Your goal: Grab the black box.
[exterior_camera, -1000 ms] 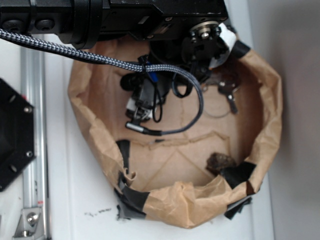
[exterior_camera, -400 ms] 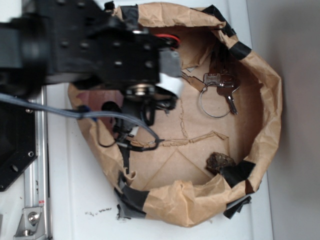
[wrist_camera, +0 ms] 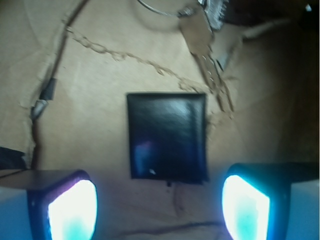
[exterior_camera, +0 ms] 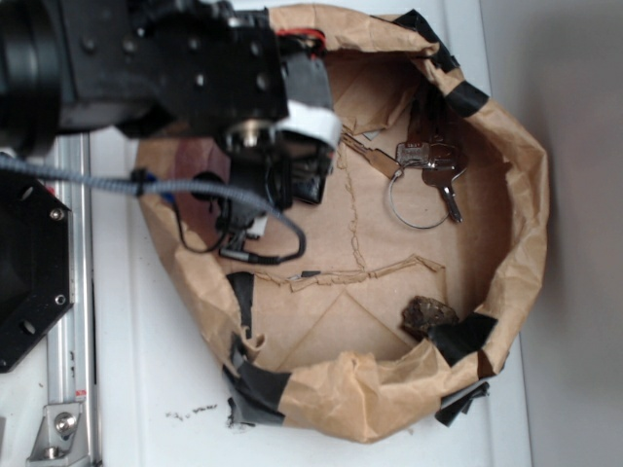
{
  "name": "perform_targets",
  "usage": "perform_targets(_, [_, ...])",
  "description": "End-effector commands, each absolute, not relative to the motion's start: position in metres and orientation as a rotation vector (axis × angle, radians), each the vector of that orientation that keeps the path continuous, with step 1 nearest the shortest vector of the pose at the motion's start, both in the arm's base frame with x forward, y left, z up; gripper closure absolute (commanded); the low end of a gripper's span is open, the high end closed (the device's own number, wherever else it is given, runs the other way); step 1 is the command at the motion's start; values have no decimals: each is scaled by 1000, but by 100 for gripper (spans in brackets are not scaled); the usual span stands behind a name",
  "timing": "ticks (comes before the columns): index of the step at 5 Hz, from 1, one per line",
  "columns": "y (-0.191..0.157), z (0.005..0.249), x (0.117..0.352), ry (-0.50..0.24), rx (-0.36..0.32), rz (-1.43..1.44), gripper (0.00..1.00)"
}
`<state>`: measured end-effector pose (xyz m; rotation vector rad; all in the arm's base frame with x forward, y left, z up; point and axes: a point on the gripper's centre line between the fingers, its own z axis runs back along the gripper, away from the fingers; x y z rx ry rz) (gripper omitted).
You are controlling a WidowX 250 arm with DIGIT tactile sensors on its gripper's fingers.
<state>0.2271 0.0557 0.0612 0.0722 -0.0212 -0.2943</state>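
The black box (wrist_camera: 167, 137) lies flat on the brown paper floor, glossy and square, in the middle of the wrist view. My gripper (wrist_camera: 159, 210) hovers above it, open, with the two glowing fingertips (wrist_camera: 72, 210) spread wider than the box and nothing between them. The box sits just ahead of the fingertips, apart from both. In the exterior view my gripper (exterior_camera: 282, 180) hangs over the left half of the paper bag (exterior_camera: 526, 195), and the arm hides most of the box there.
A bunch of keys (exterior_camera: 428, 170) on a ring lies at the bag's right back, also seen as keys (wrist_camera: 200, 30) beyond the box. A dark lump (exterior_camera: 428, 313) sits near the front right wall. A black hexagonal plate (exterior_camera: 24, 272) and metal rail (exterior_camera: 68, 321) stand left.
The arm has swung from the bag's back toward its left side, uncovering the keys. Over the last half second it shifted slightly up and left.
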Motion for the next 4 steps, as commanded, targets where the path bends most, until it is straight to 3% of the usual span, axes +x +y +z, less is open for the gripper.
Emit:
perform_targets(1, [61, 66, 232, -46, 83, -285, 0])
perform_targets(4, [46, 23, 269, -31, 75, -200, 0])
